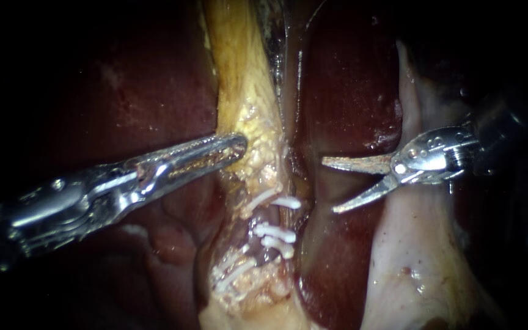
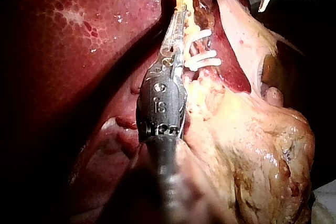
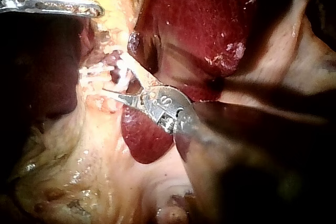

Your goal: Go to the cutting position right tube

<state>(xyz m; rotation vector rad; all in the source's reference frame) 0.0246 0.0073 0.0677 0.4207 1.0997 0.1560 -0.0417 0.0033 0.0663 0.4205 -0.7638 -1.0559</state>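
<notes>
Endoscope view. The right instrument [image 1: 329, 186], a steel shaft ending in two slim, pointed blades, enters from the right. Its blades are spread in a V that opens toward the clipped bundle at centre.

The right tube [image 1: 275, 217], judged to be the thin pale strand on the right side of that bundle, lies to the left of the blade tips and apart from them. It runs roughly from top to bottom of the view, so the blades point nearly square across its long axis.

Small white plastic clips [image 1: 274, 231] cross the tube. One lies above the bare stretch and two lie close together below it. More clips sit lower left on a neighbouring strand.

The left instrument [image 1: 212, 154], a steel shaft with long serrated jaws, comes in from the left. Its jaws are pressed together on the edge of the yellow strip [image 1: 239, 79], a band of granular fatty tissue that runs upward from the clips, and they appear to hold it taut. The right instrument is therefore both the nearer one and the free one.

A glistening edge of smooth, dark red liver [image 1: 349, 91] lies between the blade tips and the tube. A pale, whitish sheet of tissue [image 1: 414, 256] passes under the right instrument.

Judgement: the approach is a short leftward advance. The clips on either side of the bare stretch leave little margin.
</notes>
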